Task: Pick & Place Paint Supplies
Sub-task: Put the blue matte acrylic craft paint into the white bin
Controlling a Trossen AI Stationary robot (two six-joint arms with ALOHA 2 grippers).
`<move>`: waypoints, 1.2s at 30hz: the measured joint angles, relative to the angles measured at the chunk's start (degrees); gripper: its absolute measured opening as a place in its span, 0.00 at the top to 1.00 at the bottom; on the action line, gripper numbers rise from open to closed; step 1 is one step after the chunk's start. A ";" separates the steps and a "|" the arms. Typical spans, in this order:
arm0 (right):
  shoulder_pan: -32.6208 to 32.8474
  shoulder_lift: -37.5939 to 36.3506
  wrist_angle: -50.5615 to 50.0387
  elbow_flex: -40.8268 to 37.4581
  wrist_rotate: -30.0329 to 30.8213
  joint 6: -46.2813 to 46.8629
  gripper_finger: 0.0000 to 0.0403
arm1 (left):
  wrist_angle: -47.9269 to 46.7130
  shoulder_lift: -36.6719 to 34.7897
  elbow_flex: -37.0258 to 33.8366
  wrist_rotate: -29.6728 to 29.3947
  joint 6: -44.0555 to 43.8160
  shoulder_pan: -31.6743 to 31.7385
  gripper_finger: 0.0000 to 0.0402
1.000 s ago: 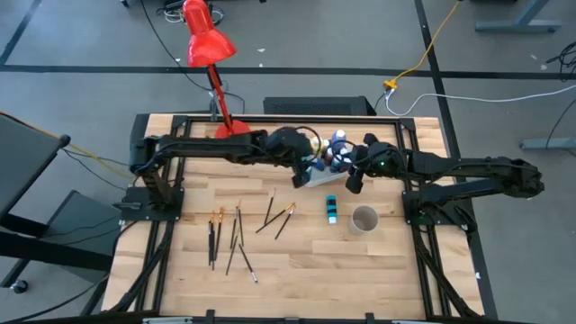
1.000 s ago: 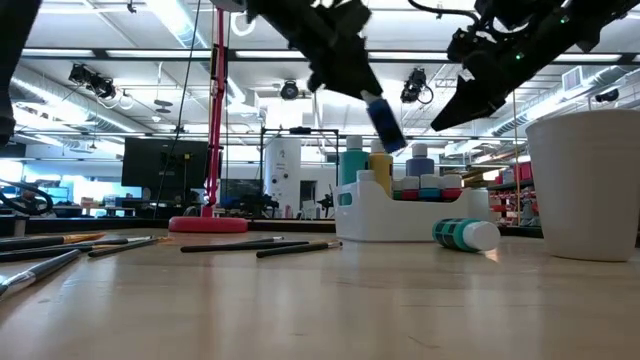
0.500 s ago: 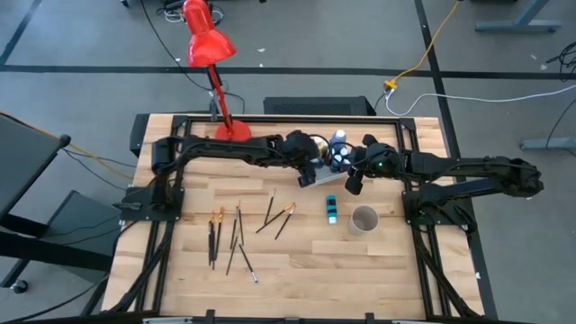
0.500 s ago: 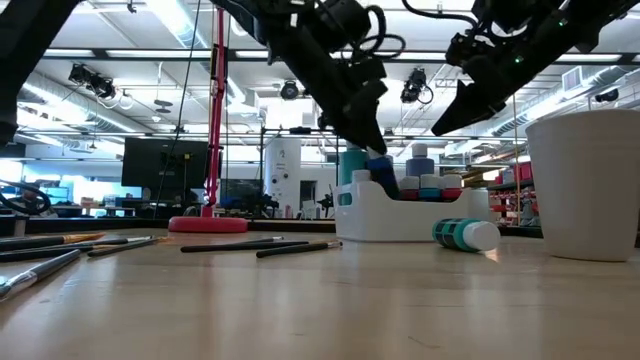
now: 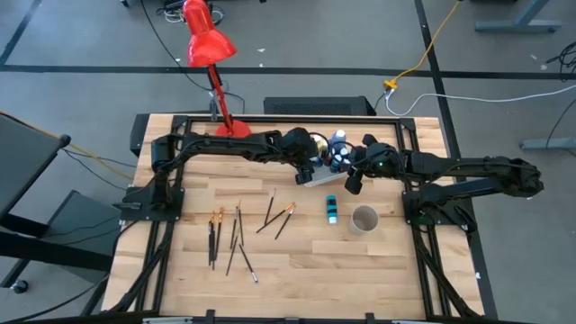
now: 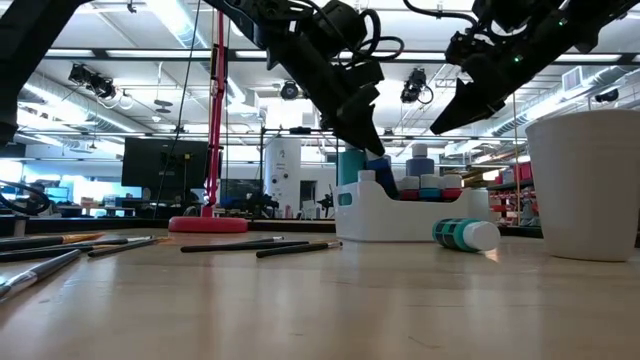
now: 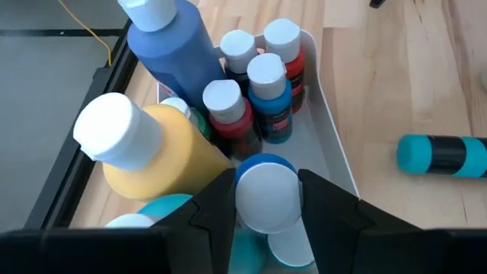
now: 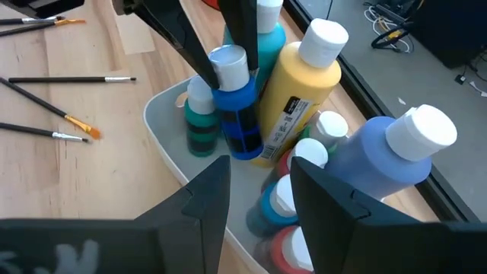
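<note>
Moved since a second ago: left hand (image 6: 372, 150) has dropped from above the caddy down into it, carrying the small blue bottle; over the last half second it has barely shifted.
Left hand: clamped on the blue paint bottle (image 8: 234, 114), fingers (image 7: 217, 205) either side of its white cap (image 7: 266, 199); the bottle stands nearly upright, its base down inside the caddy.
Caddy: white tray (image 7: 335, 152) at the back of the counter (image 5: 297, 270), crowded with a big yellow bottle (image 7: 152, 156), a big blue bottle (image 7: 179, 49), a teal bottle (image 8: 199, 122) and small red and blue ones (image 7: 266, 99).
Right hand: (image 5: 355, 185) hovering just beside the caddy, fingers (image 8: 202, 202) apart, holding nothing.
Left on the counter: one teal bottle (image 5: 331, 209) lying on its side near the white cup (image 5: 364, 219); the brushes (image 5: 236, 236) lie well apart toward the front.
Risk, letting go: if the bottle is not fully seated, it could tip against the yellow one when the fingers part.
Risk, withdrawal: space is tight, so widening fingers may nudge neighbours or drag the cap upward.
Risk, arms: both hands are close over one tray; a careless lift could clip the right one.
</note>
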 joint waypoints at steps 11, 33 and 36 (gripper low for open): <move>0.00 0.00 0.08 0.00 -0.01 0.59 0.64 | -0.67 0.00 -0.02 1.98 -1.87 0.07 0.65; 0.00 0.00 -0.09 0.00 -0.95 0.76 0.64 | -4.04 0.17 -1.99 -0.61 -7.46 0.13 0.63; 0.00 0.00 -0.09 0.00 -0.95 0.77 0.64 | -4.06 0.17 -1.99 -0.89 -7.15 0.16 0.62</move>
